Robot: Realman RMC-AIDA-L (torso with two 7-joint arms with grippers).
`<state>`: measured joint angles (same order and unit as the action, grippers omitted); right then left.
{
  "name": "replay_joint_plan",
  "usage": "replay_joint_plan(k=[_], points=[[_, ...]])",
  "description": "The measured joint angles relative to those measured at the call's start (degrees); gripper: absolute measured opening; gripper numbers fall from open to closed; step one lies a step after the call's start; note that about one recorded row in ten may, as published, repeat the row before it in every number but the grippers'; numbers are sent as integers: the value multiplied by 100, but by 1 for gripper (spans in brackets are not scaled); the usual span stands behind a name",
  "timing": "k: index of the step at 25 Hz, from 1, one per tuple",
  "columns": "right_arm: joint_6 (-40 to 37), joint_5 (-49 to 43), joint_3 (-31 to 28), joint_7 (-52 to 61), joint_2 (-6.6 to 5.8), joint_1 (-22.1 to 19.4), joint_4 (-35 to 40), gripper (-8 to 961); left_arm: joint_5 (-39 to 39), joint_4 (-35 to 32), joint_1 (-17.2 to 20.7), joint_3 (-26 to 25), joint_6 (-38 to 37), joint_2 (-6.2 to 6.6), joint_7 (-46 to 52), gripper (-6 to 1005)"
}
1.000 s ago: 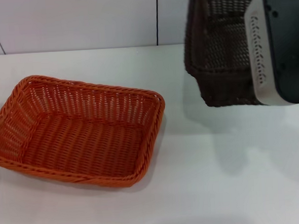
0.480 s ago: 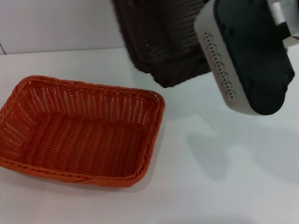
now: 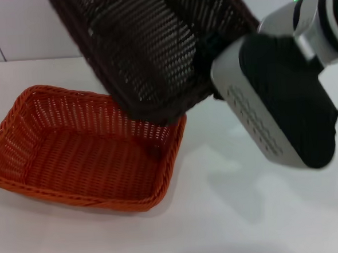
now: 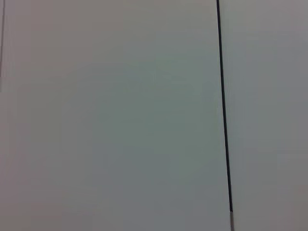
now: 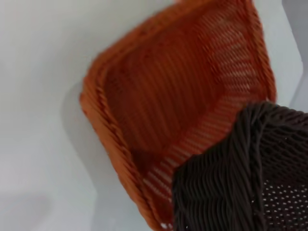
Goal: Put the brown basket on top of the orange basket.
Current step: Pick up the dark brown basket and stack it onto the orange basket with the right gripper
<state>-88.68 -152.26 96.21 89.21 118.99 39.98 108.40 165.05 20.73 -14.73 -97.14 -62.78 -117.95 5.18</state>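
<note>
Right gripper [image 3: 211, 61] grips brown basket [image 3: 152, 47] — tilted over orange basket's [image 3: 84, 149] far corner — table [image 3: 249, 213] around

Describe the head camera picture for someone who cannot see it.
A dark brown basket hangs tilted in the air over the far right corner of an orange basket sitting on a white table. The robot's right arm carries it.

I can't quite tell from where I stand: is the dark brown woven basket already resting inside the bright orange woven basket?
No, the dark brown woven basket hangs tilted in the air above the bright orange woven basket, carried by the right arm.
</note>
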Motion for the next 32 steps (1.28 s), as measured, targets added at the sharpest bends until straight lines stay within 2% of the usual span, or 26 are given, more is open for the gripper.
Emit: replay_joint_plan(k=[4,8,18,32], points=[[81,278,48,-599,-6,-146,-100,174,1,-16,27,-54,-119,6,-9,613],[512,478,109,-1553,5,-391,-315,175,12,-111,32,-204,-166,9,-22,613],[1058,819,-67,-2858,-7,-324,-879,180,5,-126,128,-365,-533,-11,-86,613],[1198,1345,-94,-3598,-7,-346,-1118,186,9,-146,182,-315,-619,-61,-57,614]])
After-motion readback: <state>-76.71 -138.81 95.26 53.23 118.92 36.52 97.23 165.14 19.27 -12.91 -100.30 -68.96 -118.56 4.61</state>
